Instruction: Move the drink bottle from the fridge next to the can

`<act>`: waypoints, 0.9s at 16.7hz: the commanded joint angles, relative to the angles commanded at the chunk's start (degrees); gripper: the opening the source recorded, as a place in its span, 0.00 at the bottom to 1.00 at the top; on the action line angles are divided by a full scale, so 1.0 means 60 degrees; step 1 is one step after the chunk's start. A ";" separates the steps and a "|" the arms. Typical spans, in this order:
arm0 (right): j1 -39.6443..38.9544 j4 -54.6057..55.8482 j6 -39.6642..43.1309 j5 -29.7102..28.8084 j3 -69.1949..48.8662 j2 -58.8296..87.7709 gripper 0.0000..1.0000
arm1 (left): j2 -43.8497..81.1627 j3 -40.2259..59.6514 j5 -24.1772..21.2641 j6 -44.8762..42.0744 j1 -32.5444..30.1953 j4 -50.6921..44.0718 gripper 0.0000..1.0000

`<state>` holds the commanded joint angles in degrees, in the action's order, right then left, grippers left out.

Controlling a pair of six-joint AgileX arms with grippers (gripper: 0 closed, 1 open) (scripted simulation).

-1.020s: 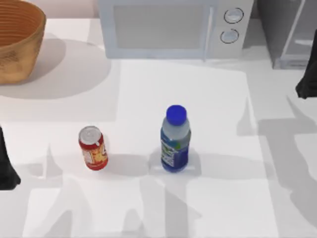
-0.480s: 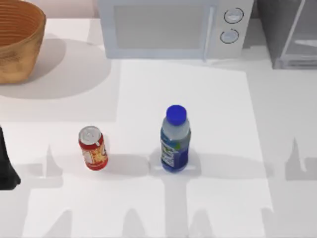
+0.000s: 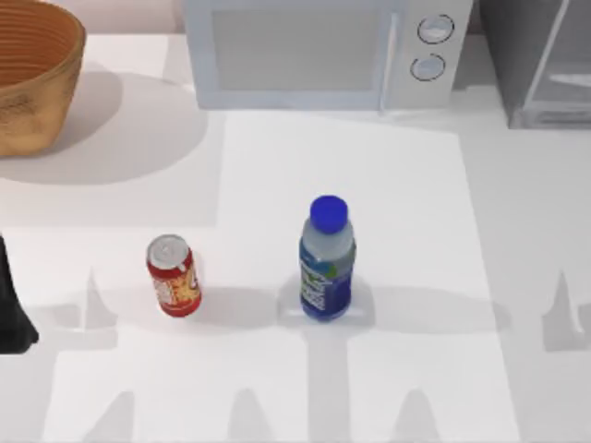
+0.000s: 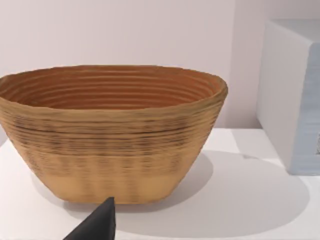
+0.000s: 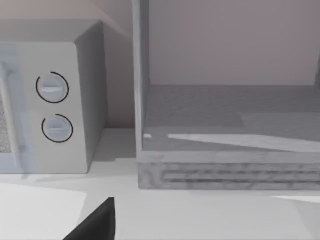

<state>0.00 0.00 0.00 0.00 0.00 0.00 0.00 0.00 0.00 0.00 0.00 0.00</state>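
Gone from the top view's right edge is the dark shape of the right arm that hung there a second ago; nothing else on the worktop (image 3: pixel 517 185) has shifted. Upright near the middle stands the drink bottle (image 3: pixel 326 261), blue cap up, out of the fridge (image 3: pixel 540 60) and well apart from it. To its left, near but not touching, stands the can (image 3: pixel 173 275), also upright.

At the left edge of the top view sits the left arm, a black form low against the worktop — its left gripper (image 4: pixel 97 225) shows in the left wrist view as one dark finger tip, and I cannot tell whether the fingers are released or clenched. That same view looks onto a woven basket (image 4: pixel 112 132) in the back left corner.

In the right wrist view a dark finger tip of the right gripper (image 5: pixel 97 222) points toward the fridge and the white microwave (image 5: pixel 47 107) beside it — whether its fingers are spread or closed I cannot tell. They grasp nothing that I can see.
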 joint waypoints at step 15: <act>-0.0013 -0.8060 0.0009 0.0012 -0.3729 -0.4480 1.00 | 0.0000 0.0000 0.0000 0.0000 0.0000 0.0000 1.00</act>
<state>-0.08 -48.36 0.05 0.07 -22.37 -26.88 0.00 0.00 0.00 0.00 0.00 0.00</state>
